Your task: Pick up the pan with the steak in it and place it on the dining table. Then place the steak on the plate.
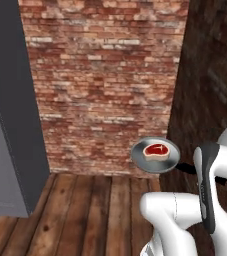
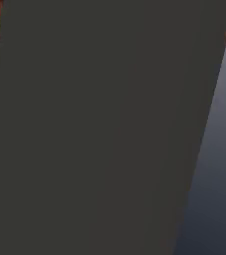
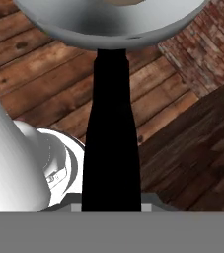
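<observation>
Here the pan (image 1: pixel 155 155) hangs in the air, level, well above the wooden plank floor (image 1: pixel 85 210) and in front of the red brick wall (image 1: pixel 105 75). The steak (image 1: pixel 155 150) lies inside it, roughly at the middle, red with a pale rim. The pan's straight black handle (image 3: pixel 111 143) runs back to the right toward the white arm (image 1: pixel 210 185) — in the hand view that handle comes straight up from the bottom edge, and the pan's grey bowl (image 3: pixel 108 22) spreads across the top. The gripper (image 3: pixel 111 207) is clenched on the handle's near end; its fingertips show on either side of the handle. A tall dark grey cabinet (image 1: pixel 10 100) stands at the left, near the brick wall. In the right base view a flat dark grey panel (image 2: pixel 99 129) sits close before the camera.
</observation>
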Motion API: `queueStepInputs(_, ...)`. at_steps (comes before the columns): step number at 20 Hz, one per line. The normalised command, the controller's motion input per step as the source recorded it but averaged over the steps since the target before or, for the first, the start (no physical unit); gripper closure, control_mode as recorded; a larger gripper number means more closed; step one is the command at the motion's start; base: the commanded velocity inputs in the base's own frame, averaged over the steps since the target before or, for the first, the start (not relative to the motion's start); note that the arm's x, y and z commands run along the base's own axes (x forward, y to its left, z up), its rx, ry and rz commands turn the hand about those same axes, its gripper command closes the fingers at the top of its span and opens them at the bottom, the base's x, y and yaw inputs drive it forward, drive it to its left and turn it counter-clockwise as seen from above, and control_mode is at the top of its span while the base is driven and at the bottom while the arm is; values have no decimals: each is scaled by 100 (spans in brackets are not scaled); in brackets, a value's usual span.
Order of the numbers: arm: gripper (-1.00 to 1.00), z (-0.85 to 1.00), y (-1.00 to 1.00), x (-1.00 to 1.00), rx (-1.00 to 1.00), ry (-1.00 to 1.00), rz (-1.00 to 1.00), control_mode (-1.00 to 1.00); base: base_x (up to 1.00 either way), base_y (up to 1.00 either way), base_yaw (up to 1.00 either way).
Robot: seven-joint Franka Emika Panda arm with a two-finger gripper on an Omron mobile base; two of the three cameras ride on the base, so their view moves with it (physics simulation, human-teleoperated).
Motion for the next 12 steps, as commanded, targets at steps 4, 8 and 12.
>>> queueStepInputs(4,100,0,0,0,0,0,0,100,0,0,50)
queueStepInputs(8,100,0,0,0,0,0,0,100,-1,0,50)
queueStepInputs(12,100,0,0,0,0,0,0,100,-1,0,50)
